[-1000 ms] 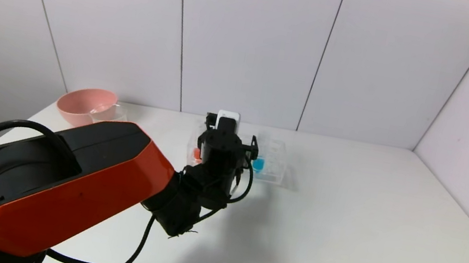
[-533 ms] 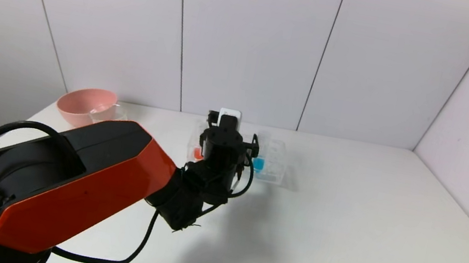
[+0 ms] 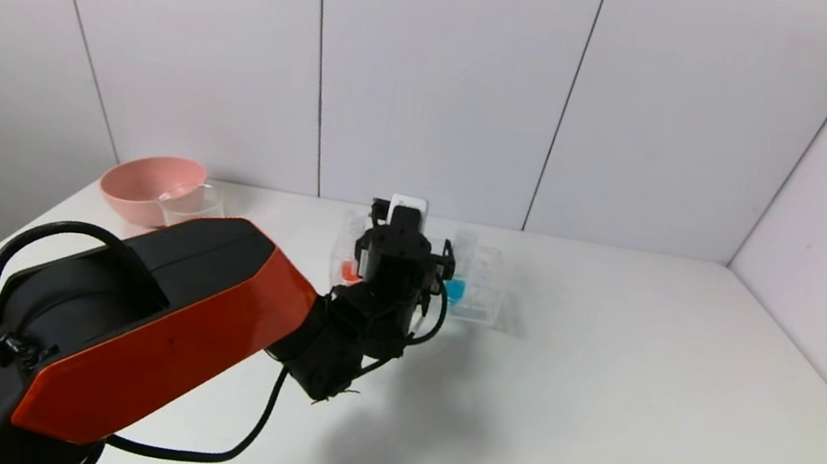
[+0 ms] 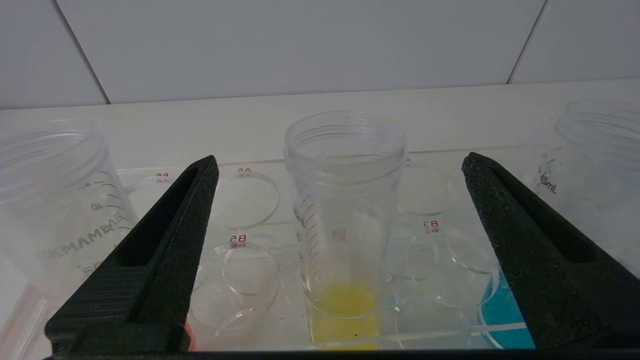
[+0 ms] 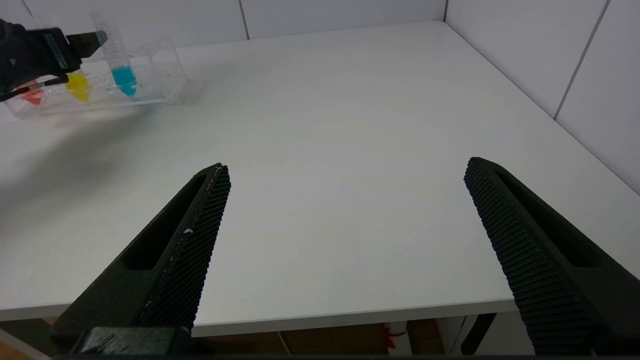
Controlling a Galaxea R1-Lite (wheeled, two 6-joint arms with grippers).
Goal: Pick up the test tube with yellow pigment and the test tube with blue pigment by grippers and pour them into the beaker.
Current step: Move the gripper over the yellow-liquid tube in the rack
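The test tube with yellow pigment (image 4: pixel 345 225) stands upright in the clear rack (image 3: pixel 482 299), between the wide-open fingers of my left gripper (image 4: pixel 340 160), which do not touch it. In the head view the left wrist (image 3: pixel 393 262) hides this tube. The test tube with blue pigment (image 3: pixel 456 286) stands one slot away, outside one finger (image 4: pixel 505 310). Both tubes also show in the right wrist view (image 5: pixel 78 85) (image 5: pixel 123 80). The clear beaker (image 3: pixel 202 201) stands far left by the pink bowl. My right gripper (image 5: pixel 346 165) is open and empty over the table's front edge.
A red-tipped tube (image 3: pixel 348 272) stands in the rack on the other side of the yellow one. The pink bowl (image 3: pixel 149 185) sits at the back left. White walls close the back and right of the table (image 3: pixel 646 409).
My left arm has moved a little forward toward the rack, bringing the open gripper around the yellow tube. The tubes and rack have not moved.
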